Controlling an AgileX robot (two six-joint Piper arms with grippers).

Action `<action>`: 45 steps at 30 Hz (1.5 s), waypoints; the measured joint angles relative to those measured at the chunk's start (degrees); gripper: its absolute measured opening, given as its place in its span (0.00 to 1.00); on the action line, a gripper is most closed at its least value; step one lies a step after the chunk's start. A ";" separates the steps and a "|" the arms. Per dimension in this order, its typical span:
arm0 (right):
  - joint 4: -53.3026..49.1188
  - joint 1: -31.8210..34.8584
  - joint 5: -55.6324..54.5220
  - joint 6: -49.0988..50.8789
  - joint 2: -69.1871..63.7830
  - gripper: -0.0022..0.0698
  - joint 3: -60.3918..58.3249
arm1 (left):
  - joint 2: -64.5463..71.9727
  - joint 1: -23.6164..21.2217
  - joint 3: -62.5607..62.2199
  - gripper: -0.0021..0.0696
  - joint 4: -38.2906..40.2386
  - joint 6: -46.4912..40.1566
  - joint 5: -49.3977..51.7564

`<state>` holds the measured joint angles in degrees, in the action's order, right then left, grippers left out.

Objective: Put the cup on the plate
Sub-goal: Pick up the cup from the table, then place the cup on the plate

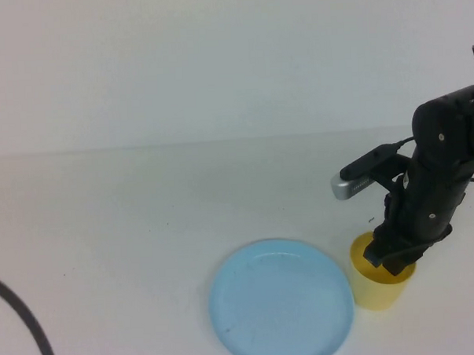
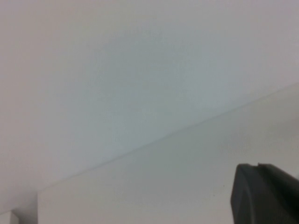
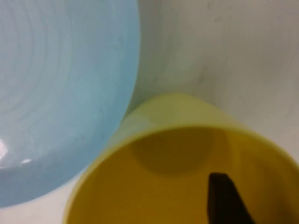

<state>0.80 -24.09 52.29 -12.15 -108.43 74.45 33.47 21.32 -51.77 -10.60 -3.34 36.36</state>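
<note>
Cup (image 1: pixel 377 285): yellow, upright on the surface (image 1: pixel 129 229), just beside the plate (image 1: pixel 280 301) at its 3 o'clock, empty. Likely light, stiff, slick plastic; take it by the rim wall. Plate: blue, empty. Right gripper (image 1: pixel 388 259): at the cup's mouth, one finger (image 3: pixel 226 200) inside, jaws parted, not yet clamped. Left gripper (image 2: pixel 266 193): closed, empty, still moving, away from the table.

Bare white table (image 1: pixel 145 229) and wall: lab setup

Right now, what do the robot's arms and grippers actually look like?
The right arm is chunky matte black with small pale screw dots, a silver camera bar and thin black cable. Its right gripper is black, at the cup. The left gripper shows only a black, rounded-edged block, off the table view.
</note>
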 joint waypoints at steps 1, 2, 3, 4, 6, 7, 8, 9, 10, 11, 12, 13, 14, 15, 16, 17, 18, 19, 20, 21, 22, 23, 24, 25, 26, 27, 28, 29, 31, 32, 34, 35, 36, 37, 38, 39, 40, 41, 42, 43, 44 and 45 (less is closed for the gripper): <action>-0.23 0.00 -0.08 0.00 -0.25 0.43 0.00 | -0.97 0.00 0.71 0.03 -0.97 0.68 0.00; -0.80 0.00 -0.08 0.00 -0.39 0.33 0.00 | -1.88 0.00 1.57 0.03 -2.03 1.39 0.00; -0.80 0.00 0.26 0.00 -0.48 0.23 0.26 | -2.59 0.00 2.35 0.03 -2.83 2.01 0.00; -1.58 0.00 0.79 0.09 -0.48 0.18 0.56 | -3.53 0.00 3.42 0.03 -3.90 2.73 0.00; -3.21 0.00 2.93 0.56 -0.48 0.09 2.25 | -5.47 0.00 6.13 0.03 -5.36 4.21 0.10; -3.85 0.00 3.91 0.79 -0.48 0.08 3.07 | -6.51 0.00 7.56 0.03 -5.98 5.22 0.21; -4.23 0.00 5.23 0.97 -0.48 0.07 4.24 | -7.52 0.00 8.96 0.03 -6.63 6.19 0.21; -4.25 -0.04 6.67 1.24 -0.11 0.07 5.50 | -8.40 0.00 10.13 0.03 -7.06 7.02 0.21; -4.02 -0.04 7.87 1.35 0.28 0.07 6.90 | -9.61 0.00 11.60 0.03 -7.69 8.39 0.21; -3.09 -0.13 9.26 1.49 1.07 0.07 8.44 | -11.11 0.00 13.03 0.03 -8.75 10.10 0.33; -1.56 -0.28 10.33 1.26 2.04 0.07 10.11 | -12.09 0.00 14.26 0.03 -10.41 11.64 0.10; -0.14 -0.57 11.09 0.94 3.13 0.07 11.46 | -13.38 0.00 15.92 0.03 -12.74 13.70 -0.15; 1.46 -1.38 11.63 0.63 4.17 0.07 13.12 | -14.68 0.00 17.56 0.03 -15.26 15.89 -0.27; 2.55 -2.43 11.83 0.37 5.02 0.07 14.68 | -15.66 0.00 19.08 0.03 -17.42 18.15 -0.41; 3.11 -3.47 11.83 0.39 5.56 0.07 15.77 | -16.79 0.00 20.57 0.03 -20.19 20.45 -0.57; 3.71 -4.93 11.70 0.39 5.91 0.07 16.83 | -17.86 0.00 22.04 0.03 -22.78 22.64 -0.66; 4.17 -6.46 11.37 0.50 5.94 0.07 17.49 | -18.67 0.00 23.14 0.03 -24.70 24.15 -0.66; 4.58 -7.65 10.96 0.65 5.94 0.07 17.63 | -19.54 0.00 24.45 0.03 -26.99 25.59 -0.66; 4.79 -9.12 10.71 1.01 5.62 0.07 17.75 | -20.24 0.00 25.76 0.03 -28.93 26.71 -0.66; 5.00 -10.48 10.57 1.07 4.87 0.07 17.75 | -20.68 0.00 26.73 0.03 -30.35 27.41 -0.69; 5.09 -11.65 10.22 1.20 3.87 0.07 17.75 | -20.96 0.00 27.77 0.03 -31.32 28.56 -1.06; 5.31 -12.58 9.77 1.49 2.70 0.07 17.76 | -21.21 0.00 28.61 0.03 -32.30 29.81 -1.82; 5.44 -13.26 9.20 1.77 1.38 0.07 17.76 | -21.43 0.00 29.13 0.03 -33.05 30.93 -2.52; 5.44 -13.65 8.65 2.22 0.25 0.07 17.76 | -21.59 0.00 29.60 0.03 -33.91 31.65 -3.43; 5.44 -13.88 8.00 2.93 -1.14 0.07 17.76 | -21.59 0.00 29.95 0.03 -34.86 32.61 -4.12; 5.44 -13.97 7.49 3.69 -2.44 0.07 17.76 | -21.59 0.00 30.18 0.03 -35.59 33.50 -4.66; 5.17 -13.97 7.19 4.55 -3.40 0.07 17.76 | -21.59 0.00 30.18 0.03 -36.35 34.60 -4.75; 4.86 -13.97 6.96 5.17 -4.47 0.07 17.76 | -21.59 0.00 30.26 0.03 -36.80 35.03 -5.03; 4.52 -13.97 7.06 5.69 -5.97 0.07 17.76 | -21.59 0.00 30.26 0.03 -37.39 35.25 -5.00; 4.38 -13.97 7.31 5.78 -6.62 0.07 17.76 | -21.59 0.00 30.26 0.03 -37.38 35.37 -5.00; 4.16 -13.97 7.66 5.92 -7.83 0.07 17.76 | -21.59 0.00 30.26 0.03 -37.38 35.60 -5.00; 4.03 -13.97 7.71 5.92 -8.38 0.07 17.76 | -21.59 0.00 30.26 0.03 -37.38 35.60 -5.00; 3.93 -13.97 7.80 5.92 -8.89 0.07 17.76 | -21.59 0.00 30.26 0.03 -37.38 35.60 -5.00; 3.93 -13.97 7.86 5.95 -9.29 0.07 17.76 | -21.59 0.00 30.26 0.03 -37.38 35.63 -5.00; 3.88 -13.97 7.86 5.95 -9.55 0.07 17.76 | -21.59 0.00 30.26 0.03 -37.48 35.63 -5.00; 3.88 -13.97 7.86 5.95 -9.77 0.07 17.76 | -21.59 0.00 30.26 0.03 -37.48 35.63 -5.00; 3.77 -13.97 7.86 5.95 -9.76 0.07 17.76 | -21.59 0.00 30.26 0.03 -37.48 35.63 -5.00; 3.62 -13.97 7.86 5.95 -9.76 0.07 17.76 | -21.59 0.00 30.26 0.03 -37.48 35.63 -5.00; 3.46 -13.97 7.86 5.95 -9.76 0.07 17.76 | -21.59 0.00 30.26 0.03 -37.48 35.63 -5.00; 3.20 -13.97 7.86 5.95 -9.76 0.07 17.87 | -21.59 0.00 30.26 0.03 -37.48 35.63 -5.00; 3.08 -13.97 7.86 5.95 -9.76 0.07 17.87 | -21.59 0.00 30.26 0.03 -37.48 35.84 -5.05; 3.07 -13.97 7.95 5.95 -9.76 0.08 17.98 | -21.59 0.00 30.26 0.03 -37.48 35.94 -5.05</action>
<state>3.87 -38.06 60.24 -6.20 -118.19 92.43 11.88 21.32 -21.50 -48.08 32.60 31.31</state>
